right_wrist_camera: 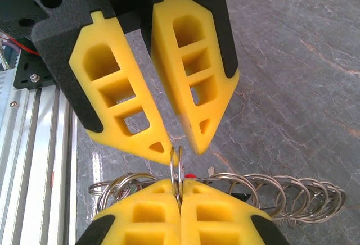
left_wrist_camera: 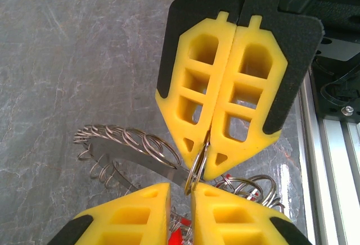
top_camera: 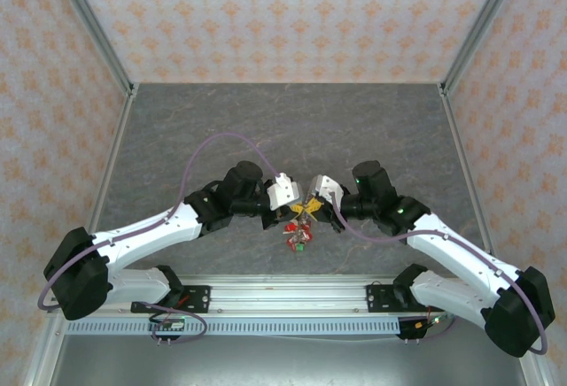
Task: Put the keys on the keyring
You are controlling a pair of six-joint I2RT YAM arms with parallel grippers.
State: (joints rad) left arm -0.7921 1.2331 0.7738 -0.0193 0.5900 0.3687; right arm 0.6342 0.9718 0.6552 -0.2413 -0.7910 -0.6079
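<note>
Meeting over the middle of the counter (top_camera: 283,129), a grey stone-look slab with pale veining, are the left gripper (right_wrist_camera: 181,149) and the right gripper (left_wrist_camera: 203,163). Each has black grainy shells and yellow plastic fingers, wedge-shaped and moulded as an open lattice of cut-out windows. Entry, right gripper: fingers pressed flat together, clamping the lower part of a small split ring (right_wrist_camera: 176,163) of bright double-coiled steel wire. Entry, left gripper: fingers a narrow gap apart, tips on either side of the same ring's upper edge; whether they press on it cannot be told. Entry, split ring: stands on edge between the two sets of tips. From the right wrist it is seen almost edge-on and upright; from the left wrist it shows as a slim oval tilted from upper right to lower left. Entry, the keyring (left_wrist_camera: 132,155): a thin flat grey metal band, fringed with many round wire loops set close together like a coil. It sits just beneath the fingertips. Its long axis crosses the right wrist view from left to right and slants from upper left to lower right in the left wrist view. Entry, the keys (top_camera: 299,235): a small cluster with red plastic tags, seen from above just on the base side of the meeting fingers; the metal parts are too small to make out.
</note>
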